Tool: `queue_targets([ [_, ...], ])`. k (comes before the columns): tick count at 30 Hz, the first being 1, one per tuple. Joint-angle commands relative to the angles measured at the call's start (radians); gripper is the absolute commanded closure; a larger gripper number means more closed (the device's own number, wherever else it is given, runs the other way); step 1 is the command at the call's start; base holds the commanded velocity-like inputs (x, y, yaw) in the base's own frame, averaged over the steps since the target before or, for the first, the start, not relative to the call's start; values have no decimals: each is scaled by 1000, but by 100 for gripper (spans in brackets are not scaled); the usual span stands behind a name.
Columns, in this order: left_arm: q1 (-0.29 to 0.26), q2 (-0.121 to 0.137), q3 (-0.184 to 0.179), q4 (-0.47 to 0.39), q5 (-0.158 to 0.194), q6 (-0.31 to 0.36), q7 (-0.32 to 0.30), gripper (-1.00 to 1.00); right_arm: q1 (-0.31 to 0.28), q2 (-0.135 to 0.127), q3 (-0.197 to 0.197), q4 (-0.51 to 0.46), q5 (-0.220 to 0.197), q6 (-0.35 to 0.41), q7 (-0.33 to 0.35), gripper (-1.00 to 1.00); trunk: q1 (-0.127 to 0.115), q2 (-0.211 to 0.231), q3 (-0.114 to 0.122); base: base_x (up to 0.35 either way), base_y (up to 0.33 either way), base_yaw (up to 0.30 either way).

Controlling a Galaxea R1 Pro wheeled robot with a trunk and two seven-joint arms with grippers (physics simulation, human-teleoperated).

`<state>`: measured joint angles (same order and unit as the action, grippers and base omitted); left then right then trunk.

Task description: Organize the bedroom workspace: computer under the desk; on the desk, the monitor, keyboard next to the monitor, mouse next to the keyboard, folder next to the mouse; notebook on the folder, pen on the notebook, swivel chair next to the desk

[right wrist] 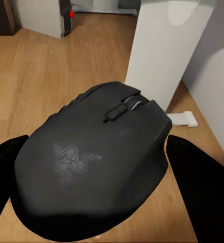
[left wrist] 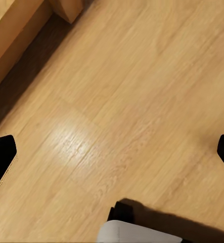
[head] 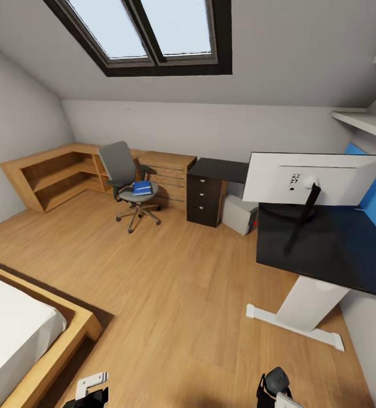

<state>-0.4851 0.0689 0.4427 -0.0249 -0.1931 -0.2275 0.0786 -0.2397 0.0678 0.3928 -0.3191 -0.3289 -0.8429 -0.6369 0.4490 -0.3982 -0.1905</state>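
Mouse [right wrist: 96, 167] sits large in the middle of the right wrist view, dark and rounded with a faint logo on its back, clamped between the two black fingers [right wrist: 203, 187] of the right pincer [right wrist: 99, 192], which press against its sides; in the head view it is only a small dark lump [head: 276, 381] at the bottom edge, right of centre, above the wooden floor [head: 176, 294]. Behind it the right wrist view shows a white table leg [right wrist: 162, 55] and, at the upper left of the frame, the light-grey computer [right wrist: 43, 15] with its red mark. The head view gives the wider room: the black table [head: 324, 249] at the right with the monitor [head: 312, 178] standing on it, back turned to the camera, the computer [head: 240, 214] on the floor between the black drawer unit [head: 204, 199] and the table's near wing, and the swivel chair [head: 125, 181] at centre left, well apart from the table, with a blue folder [head: 142, 187] on its seat. A bed [head: 18, 334] fills the lower left corner. The left pincer [head: 89, 391] appears at the bottom left of the head view; the left wrist view shows its dark fingertips [left wrist: 1, 157] spread wide at the frame's two edges over bare floor, holding nothing.
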Motion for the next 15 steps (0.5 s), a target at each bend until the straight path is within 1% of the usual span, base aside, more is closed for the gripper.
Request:
queue_targets([
  [1, -1, 0, 6, 2, -11, -4, 4, -100, -1, 0, 9, 0, -4, -2, -9, 100, 1, -2, 0, 258, 206, 0],
  [8, -1, 0, 7, 2, -10, -4, 4, -100, -1, 1, 14, 5, 4, -3, -8, 100, 1, -2, 11, 268, 214, 0],
  [9, -1, 0, 7, 2, -11, -4, 4, -100, -1, 2, 14, 12, 12, -2, -8, 100, 1, -2, 12, 272, 216, 5],
  [12, -1, 0, 6, 2, -11, -4, 4, -100, -1, 4, 14, 36, 67, -10, -9, 100, 1, -2, 17, 285, 206, 65],
  [15, -1, 0, 6, 2, -11, -4, 3, -100, -1, 4, 14, 41, 85, -19, -9, 100, 1, -2, 22, 305, 166, 103],
])
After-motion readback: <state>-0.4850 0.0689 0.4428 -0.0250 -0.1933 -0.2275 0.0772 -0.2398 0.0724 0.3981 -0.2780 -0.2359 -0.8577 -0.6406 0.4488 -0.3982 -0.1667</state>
